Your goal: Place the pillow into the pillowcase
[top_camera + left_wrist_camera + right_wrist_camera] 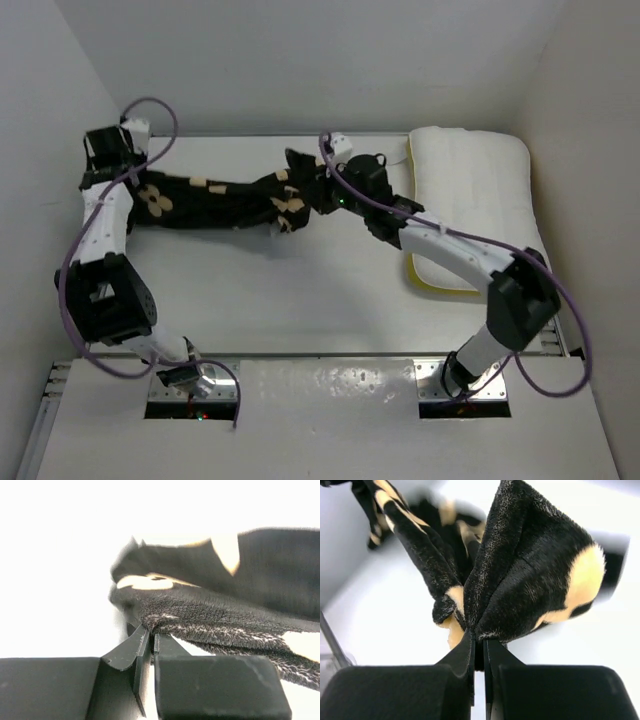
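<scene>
White table (300, 290), pillowcase (225, 203) stretched, pillow (475, 185) nearby

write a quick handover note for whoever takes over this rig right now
Left gripper: shut on the pillowcase, at its left end.
Right gripper: shut on a fold at its right end.
Pillowcase: bunched into a band strung between the two grippers, over the far part of the table.
Pillow: lying flat at the far right, fully outside the case, not gripped.
Done: both ends of the case gripped.
Left: find and open the case mouth, then get the pillow inside.
</scene>
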